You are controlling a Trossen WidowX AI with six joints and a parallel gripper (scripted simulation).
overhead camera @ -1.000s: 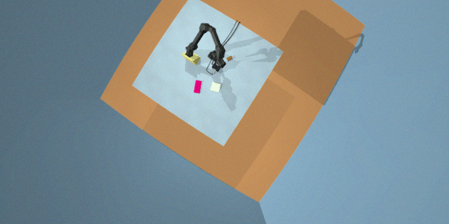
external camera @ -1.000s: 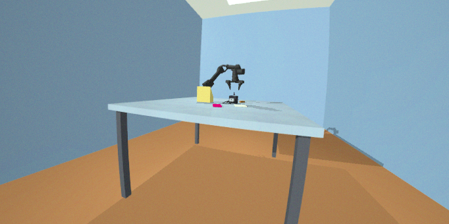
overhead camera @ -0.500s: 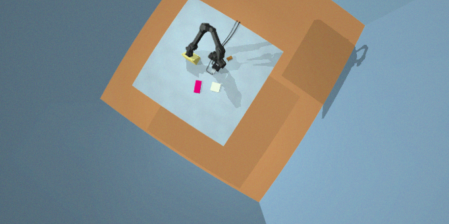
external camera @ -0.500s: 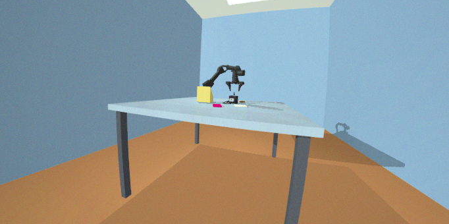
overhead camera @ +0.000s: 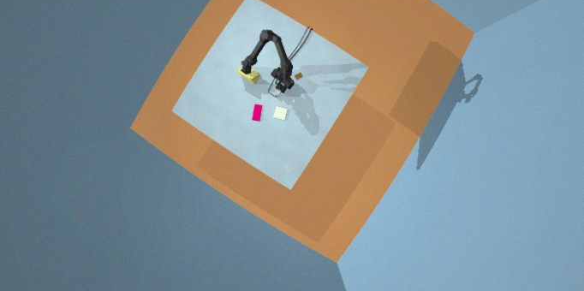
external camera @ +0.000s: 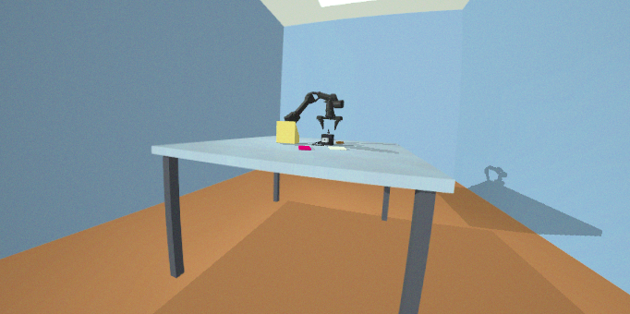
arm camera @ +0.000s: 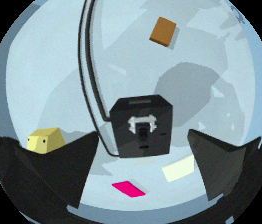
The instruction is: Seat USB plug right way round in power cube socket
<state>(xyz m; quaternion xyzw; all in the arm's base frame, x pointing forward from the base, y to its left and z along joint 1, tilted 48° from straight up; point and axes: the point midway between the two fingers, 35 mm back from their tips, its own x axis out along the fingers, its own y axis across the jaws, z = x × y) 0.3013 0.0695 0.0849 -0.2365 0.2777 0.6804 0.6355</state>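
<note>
The black power cube point(arm camera: 123, 137) point(external camera: 330, 139) stands on the table point(overhead camera: 240, 155) point(external camera: 369, 167). The USB plug point(arm camera: 142, 125) point(external camera: 327, 132) sticks up from the socket on its top, with a pale bracket mark on it. A dark cable point(arm camera: 89, 50) point(overhead camera: 300, 45) runs from the cube across the table. My gripper point(arm camera: 144, 136) point(external camera: 329, 121) point(overhead camera: 280, 86) is open and empty. It hangs straight above the plug, with a clear gap to it, one finger on each side. In the overhead view the arm hides the cube.
A yellow block point(overhead camera: 249, 74) point(external camera: 286, 133) point(arm camera: 45, 140) sits under the arm's base. A magenta card point(overhead camera: 257, 112) point(external camera: 304, 148) point(arm camera: 127, 189) and a pale card point(overhead camera: 280, 112) point(external camera: 337, 148) point(arm camera: 178, 171) lie flat near the cube. A small brown block point(overhead camera: 298, 75) point(arm camera: 163, 31) lies beyond it.
</note>
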